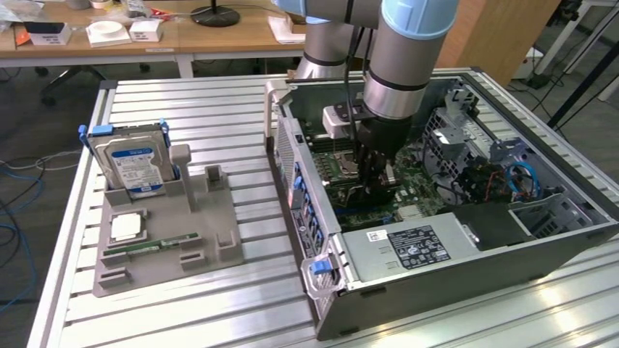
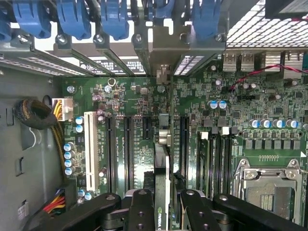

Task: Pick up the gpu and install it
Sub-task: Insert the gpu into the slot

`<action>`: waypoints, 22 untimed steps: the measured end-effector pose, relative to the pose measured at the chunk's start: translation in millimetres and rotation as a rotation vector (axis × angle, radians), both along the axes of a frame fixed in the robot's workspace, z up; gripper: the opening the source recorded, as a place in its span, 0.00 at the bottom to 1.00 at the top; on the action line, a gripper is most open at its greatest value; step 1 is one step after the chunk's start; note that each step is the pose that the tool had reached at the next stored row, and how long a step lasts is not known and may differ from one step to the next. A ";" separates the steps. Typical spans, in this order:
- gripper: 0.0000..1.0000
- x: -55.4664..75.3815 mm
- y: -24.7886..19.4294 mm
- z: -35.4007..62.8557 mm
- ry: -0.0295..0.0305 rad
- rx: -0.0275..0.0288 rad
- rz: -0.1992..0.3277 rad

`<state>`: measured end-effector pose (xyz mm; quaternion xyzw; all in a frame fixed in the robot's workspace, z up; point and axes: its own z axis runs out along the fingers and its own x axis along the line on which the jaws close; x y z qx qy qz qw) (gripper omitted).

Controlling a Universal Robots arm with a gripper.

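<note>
While the arm is reaching down into the open computer case (image 1: 464,239), the claw (image 2: 162,204) is gripping the gpu (image 2: 161,163) edge-on, holding it upright over the motherboard (image 2: 130,96) slots, the hard drive (image 1: 135,156) standing at nine o'clock on the counter (image 1: 193,116).

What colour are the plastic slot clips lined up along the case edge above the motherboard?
Blue: the slot clips show best in the wrist view, above the green motherboard.
</note>
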<state>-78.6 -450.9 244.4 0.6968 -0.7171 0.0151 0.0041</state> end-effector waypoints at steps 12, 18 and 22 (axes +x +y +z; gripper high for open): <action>0.51 -0.3 0.2 0.0 0.0035 0.0017 0.000; 0.51 -0.3 0.2 6.4 0.0036 0.0017 0.000; 0.51 -0.3 0.2 13.2 0.0036 0.0017 0.000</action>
